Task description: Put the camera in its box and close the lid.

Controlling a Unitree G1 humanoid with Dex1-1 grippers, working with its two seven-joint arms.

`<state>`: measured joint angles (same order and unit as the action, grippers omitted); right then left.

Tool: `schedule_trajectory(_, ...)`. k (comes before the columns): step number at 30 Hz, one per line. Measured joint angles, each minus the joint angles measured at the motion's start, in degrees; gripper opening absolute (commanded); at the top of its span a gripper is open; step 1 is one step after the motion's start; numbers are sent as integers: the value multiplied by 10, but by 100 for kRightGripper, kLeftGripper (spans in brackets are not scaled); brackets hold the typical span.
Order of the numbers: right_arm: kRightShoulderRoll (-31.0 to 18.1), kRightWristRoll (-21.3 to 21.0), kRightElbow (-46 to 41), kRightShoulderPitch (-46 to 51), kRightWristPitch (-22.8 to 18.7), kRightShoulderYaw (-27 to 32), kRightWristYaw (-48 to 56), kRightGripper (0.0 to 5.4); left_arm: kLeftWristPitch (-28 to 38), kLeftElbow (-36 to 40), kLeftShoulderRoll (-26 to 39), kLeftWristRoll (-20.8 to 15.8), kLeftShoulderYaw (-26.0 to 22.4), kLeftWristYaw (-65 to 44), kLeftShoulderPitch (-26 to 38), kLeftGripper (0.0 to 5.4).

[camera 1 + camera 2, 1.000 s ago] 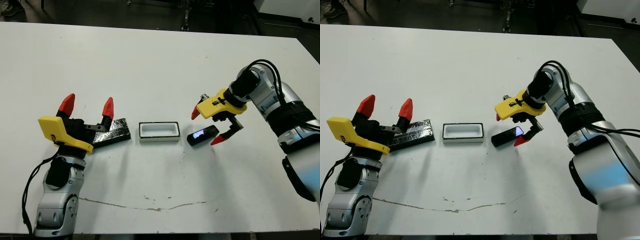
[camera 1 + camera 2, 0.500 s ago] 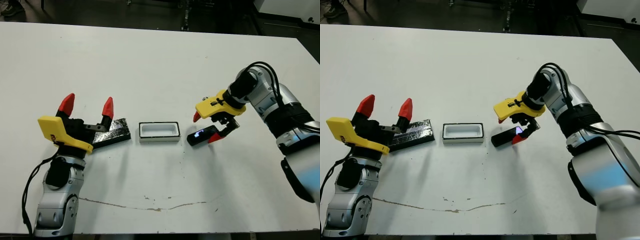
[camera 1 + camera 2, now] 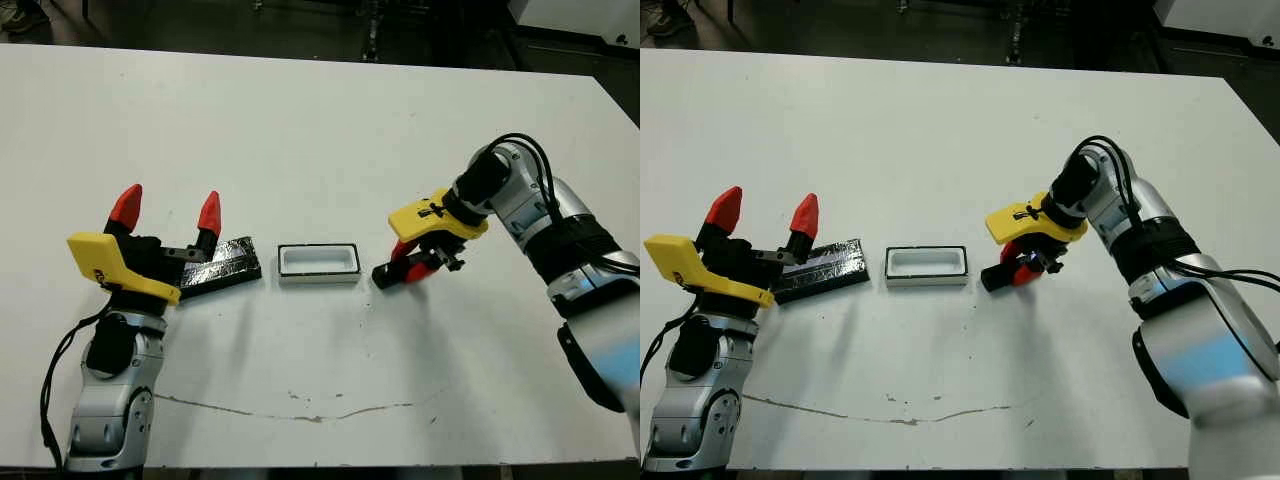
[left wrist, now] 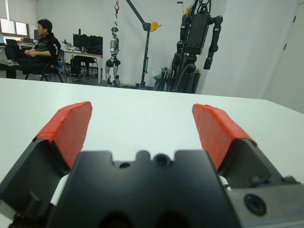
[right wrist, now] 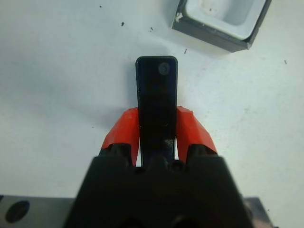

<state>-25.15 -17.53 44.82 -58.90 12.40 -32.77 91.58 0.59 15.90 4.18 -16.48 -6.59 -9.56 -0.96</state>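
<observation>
The camera (image 5: 156, 99), a narrow black slab, lies on the table just right of the box (image 3: 319, 263), a small white tray with dark outer walls. My right gripper (image 3: 412, 267) is shut on the camera's right end; only its left tip (image 3: 383, 277) sticks out from under the yellow housing. The red fingers (image 5: 192, 130) press both long sides. The speckled black lid (image 3: 222, 272) rests flat left of the box. My left gripper (image 3: 167, 209) stands open, fingers up, over the lid's left end, with nothing between the fingers (image 4: 71, 128).
The white table (image 3: 300, 130) stretches wide behind the objects. A thin dark scratch (image 3: 300, 410) runs along the front. In the left wrist view a seated person (image 4: 40, 50) and robot stands (image 4: 194, 42) show beyond the table's far edge.
My right gripper has come down and closed on the camera, whose bluish screen is now covered. My left arm has shifted slightly to the left.
</observation>
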Motion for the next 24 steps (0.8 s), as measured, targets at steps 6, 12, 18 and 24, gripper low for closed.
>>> schedule_trajectory(6,-1,1,-32,12,-14,4,-3,166,0,0,0,0,0,0,0,540)
schedule_trajectory(12,-1,14,-32,23,-24,33,-39,166,0,0,0,0,0,0,0,540)
schedule_trajectory(18,-13,44,-19,14,-30,89,-85,166,0,0,0,1,0,0,0,540)
schedule_trajectory(24,-14,76,34,-47,-101,133,-88,166,0,0,0,-1,0,-2,1,540)
